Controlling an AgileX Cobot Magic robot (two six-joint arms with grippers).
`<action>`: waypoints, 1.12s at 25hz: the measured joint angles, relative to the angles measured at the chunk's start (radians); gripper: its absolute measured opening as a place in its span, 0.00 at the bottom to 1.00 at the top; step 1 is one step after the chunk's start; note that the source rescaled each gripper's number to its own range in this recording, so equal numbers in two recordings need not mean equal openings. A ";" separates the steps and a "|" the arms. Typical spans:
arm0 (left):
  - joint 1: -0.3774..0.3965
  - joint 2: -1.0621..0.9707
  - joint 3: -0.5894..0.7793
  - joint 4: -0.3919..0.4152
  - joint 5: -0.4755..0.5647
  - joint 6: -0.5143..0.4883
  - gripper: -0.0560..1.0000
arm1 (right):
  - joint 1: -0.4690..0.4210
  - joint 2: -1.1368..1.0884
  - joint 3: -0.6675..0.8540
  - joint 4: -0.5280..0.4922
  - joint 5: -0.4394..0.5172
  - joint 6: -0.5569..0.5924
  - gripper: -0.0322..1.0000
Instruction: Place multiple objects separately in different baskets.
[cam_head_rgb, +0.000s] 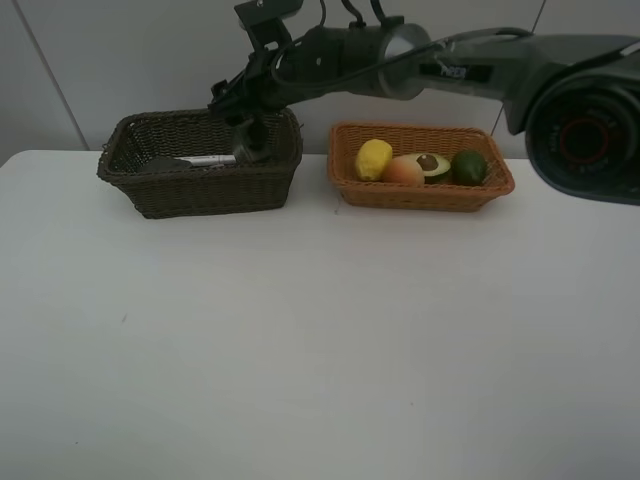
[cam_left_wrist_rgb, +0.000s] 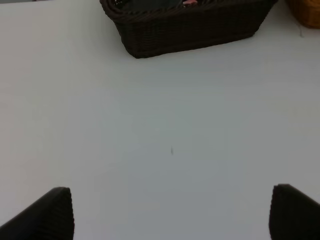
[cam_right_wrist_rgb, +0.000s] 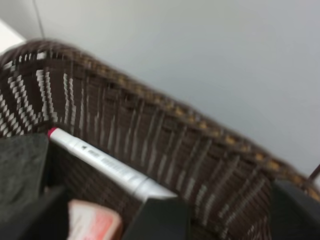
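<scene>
The dark brown basket (cam_head_rgb: 200, 190) stands at the back left and the orange-tan basket (cam_head_rgb: 420, 192) at the back right. The orange-tan one holds the lemon (cam_head_rgb: 373, 159), orange-red fruit (cam_head_rgb: 403, 171), halved avocado (cam_head_rgb: 433, 165) and dark green fruit (cam_head_rgb: 469, 167). My right gripper (cam_head_rgb: 250, 128) reaches across over the dark basket's right end. In the right wrist view its jaws stand wide apart over the basket's inside (cam_right_wrist_rgb: 165, 150), with a dark pump bottle (cam_right_wrist_rgb: 157, 220) between them, just let go. Beside it lie the white marker (cam_right_wrist_rgb: 100, 161), black eraser (cam_right_wrist_rgb: 22, 170) and pink bottle (cam_right_wrist_rgb: 95, 224). My left gripper (cam_left_wrist_rgb: 170, 215) is open and empty above the table.
The white table (cam_head_rgb: 320, 340) stretches in front of both baskets. A grey wall rises right behind them. The right arm (cam_head_rgb: 470, 70) spans above the orange-tan basket. The left wrist view shows the dark basket (cam_left_wrist_rgb: 190, 27) ahead and a corner of the orange-tan one (cam_left_wrist_rgb: 306, 12).
</scene>
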 joint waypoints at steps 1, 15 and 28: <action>0.000 0.000 0.000 0.000 0.000 0.000 1.00 | 0.000 0.000 -0.003 0.001 0.003 0.000 0.95; 0.000 0.000 0.000 0.000 0.000 0.000 1.00 | -0.196 -0.312 -0.007 -0.065 0.549 0.144 0.99; 0.000 0.000 0.000 0.000 0.000 0.000 1.00 | -0.699 -0.538 0.490 -0.096 0.692 0.218 0.99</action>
